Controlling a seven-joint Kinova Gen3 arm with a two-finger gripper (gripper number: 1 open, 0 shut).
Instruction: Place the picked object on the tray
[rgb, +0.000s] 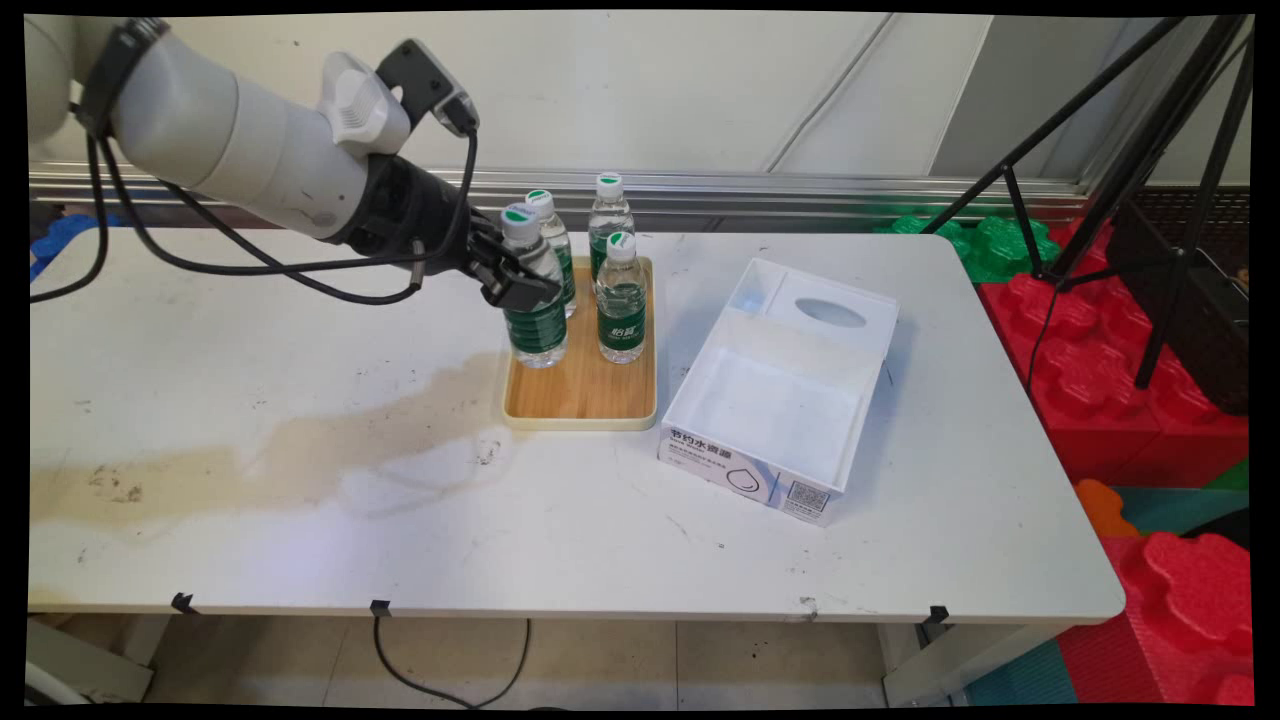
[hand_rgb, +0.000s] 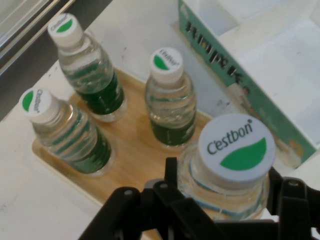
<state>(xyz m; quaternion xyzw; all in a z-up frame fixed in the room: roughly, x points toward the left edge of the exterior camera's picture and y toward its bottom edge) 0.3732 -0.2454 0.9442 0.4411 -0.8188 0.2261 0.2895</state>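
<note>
Gripping the near-left water bottle (rgb: 536, 300) above the wooden tray (rgb: 583, 400), the gripper (rgb: 512, 278) comes in from the counter's left side, angled steeply downward, fingers closed around the bottle's body. Hand view backs this up: black linkage wraps either side of the Cestbon-capped bottle (hand_rgb: 232, 167), one finger (hand_rgb: 172, 175) pressed against the clear plastic. Bottle looks upright; base is in the air, several cm above the tray.

Three other bottles on the same tray: near-right bottle (rgb: 621, 300) just beside the held one, back-left bottle (rgb: 552, 240) partly hidden behind the gripper, back-right bottle (rgb: 608, 225) at the tray's far edge. All upright, green labels, capped. They stand tight together, so a slanted grasp from above around the body likely avoids knocking neighbours.

Tray sits mid-counter toward the far edge. White open box (rgb: 785, 385), with an oval cutout in its far panel, lies just right of the tray, angled, apart from it. The arm's shadow runs across the counter's left half up to the tray's near-left corner.
</note>
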